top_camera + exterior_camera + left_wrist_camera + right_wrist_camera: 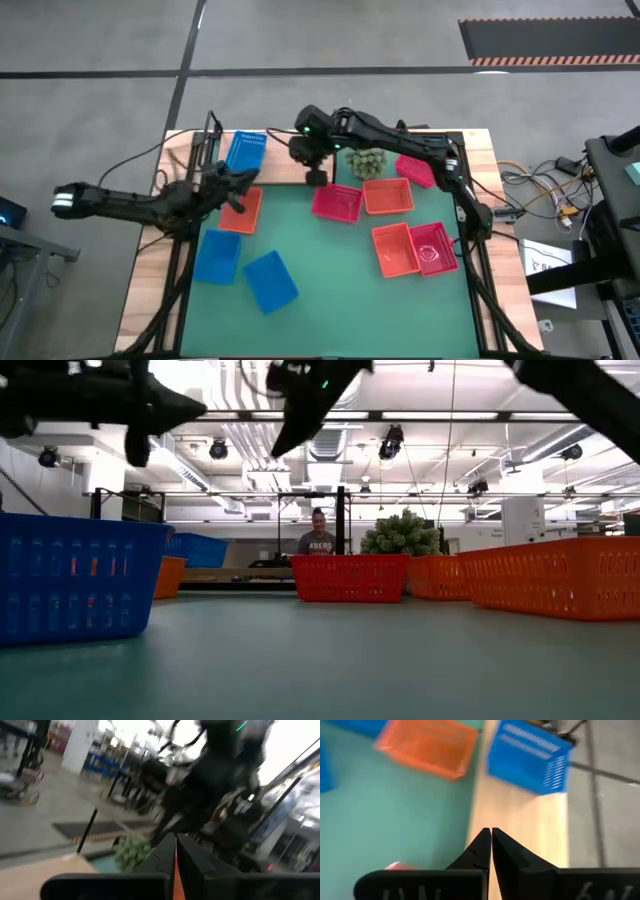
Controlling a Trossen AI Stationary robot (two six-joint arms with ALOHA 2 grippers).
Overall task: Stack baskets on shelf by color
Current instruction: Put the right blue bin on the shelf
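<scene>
High view puts the shelf (pixel 270 165) along the far edge of the green mat (pixel 330 290), with one blue basket (pixel 245 152) already resting on its left end. Both grippers are clenched and hold nothing. The left gripper (pixel 243 178) hangs just beside that blue basket, directly above an orange basket (pixel 241 211) lying on the mat against the shelf's near edge; I judge the left arm the nearer one for it. The right gripper (pixel 316 176) hovers over the shelf's middle, its closed fingers (pixel 487 847) pointing down at bare board.

Two more blue baskets (pixel 243 268) sit on the mat well short of the shelf, on the left arm's side. Right of the shelf's middle, near a spiky green plant (pixel 366 162), lie a red basket (pixel 337 203) and another orange basket (pixel 388 195); further from the shelf sit an orange basket (pixel 396 250) and a pink one (pixel 434 248), touching. Every basket appears empty. A person shows in the room beyond.
</scene>
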